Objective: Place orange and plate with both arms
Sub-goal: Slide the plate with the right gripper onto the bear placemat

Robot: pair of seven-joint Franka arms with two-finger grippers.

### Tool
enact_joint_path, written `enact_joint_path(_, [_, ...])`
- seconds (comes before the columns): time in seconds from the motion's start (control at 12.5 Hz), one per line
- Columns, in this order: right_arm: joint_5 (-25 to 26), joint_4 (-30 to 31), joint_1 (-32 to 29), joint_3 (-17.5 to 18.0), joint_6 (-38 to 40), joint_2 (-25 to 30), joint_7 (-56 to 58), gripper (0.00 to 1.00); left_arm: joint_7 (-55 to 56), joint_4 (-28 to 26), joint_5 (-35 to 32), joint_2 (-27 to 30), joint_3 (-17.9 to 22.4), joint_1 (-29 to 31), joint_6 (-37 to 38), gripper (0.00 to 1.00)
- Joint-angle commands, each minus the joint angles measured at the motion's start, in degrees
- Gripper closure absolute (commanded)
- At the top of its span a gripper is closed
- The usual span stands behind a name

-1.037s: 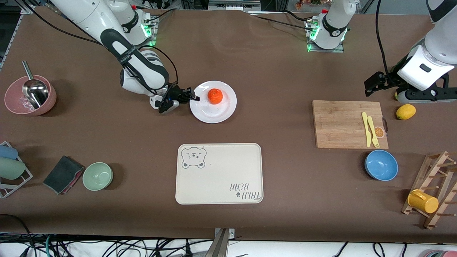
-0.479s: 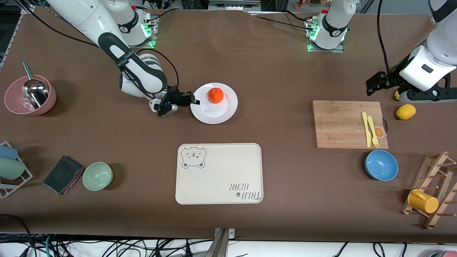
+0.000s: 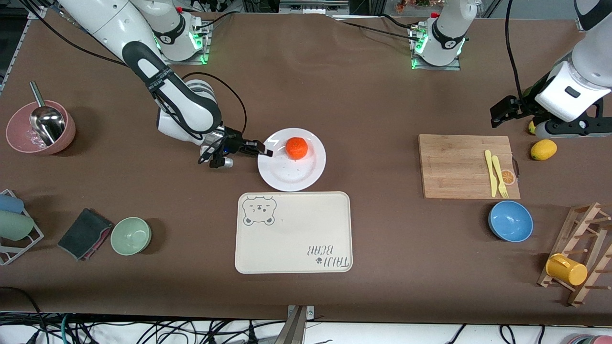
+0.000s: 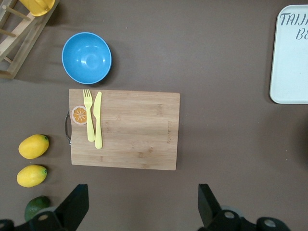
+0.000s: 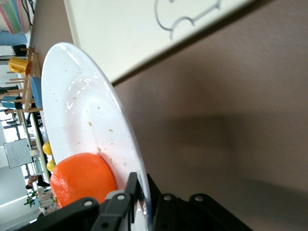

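The white plate (image 3: 292, 172) carries the orange (image 3: 297, 147) and is held above the table, close to the cream tray's edge nearest the robots. My right gripper (image 3: 264, 152) is shut on the plate's rim at the right arm's end. In the right wrist view the fingers (image 5: 136, 185) pinch the rim of the plate (image 5: 86, 115), with the orange (image 5: 82, 175) close beside them. My left gripper (image 4: 143, 207) is open and empty, up in the air by the wooden cutting board (image 3: 466, 165), at the left arm's end of the table.
The cream bear-printed tray (image 3: 294, 232) lies nearer the front camera than the plate. A blue bowl (image 3: 510, 220), lemons (image 3: 543, 149), a mug rack (image 3: 581, 255), a green bowl (image 3: 131, 235), a dark cloth (image 3: 84, 233) and a pink bowl with a ladle (image 3: 40, 127) stand around.
My right gripper has carried the plate with the orange toward the front camera, close to the tray. The left arm has barely moved.
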State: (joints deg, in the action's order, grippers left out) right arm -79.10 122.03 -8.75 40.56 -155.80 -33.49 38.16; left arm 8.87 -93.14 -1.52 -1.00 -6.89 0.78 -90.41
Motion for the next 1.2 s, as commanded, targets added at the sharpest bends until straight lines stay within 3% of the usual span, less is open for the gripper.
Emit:
enact_joint_path(0.0, [6.91,-5.55,-0.13,0.31,0.49,-3.58,-4.39,1.0,-1.31,-0.9,1.08,1.18,0.21,0.18,0.5,0.0])
enact_joint_path(0.4, [33.78,-21.44,0.74,-5.05,8.3,-12.98,-24.65,1.0,-1.4,-0.81,1.08,1.09,0.21,0.27,1.03,0.0])
enact_joint_path(0.56, [40.84,-28.48,2.15,-5.66,9.89,-17.46,-33.29,1.0,-1.4,-0.81,1.08,1.09,0.3,0.27,1.03,0.0])
enact_joint_path(0.8, [42.62,-38.24,4.95,-6.54,9.81,-24.58,-34.11,1.0,-1.31,-0.81,1.08,1.09,0.3,0.27,1.03,0.0])
enact_joint_path(1.12, [43.41,-45.37,9.18,-10.49,10.24,-28.47,-37.17,1.0,-1.4,-0.81,1.08,1.09,0.3,0.27,1.03,0.0])
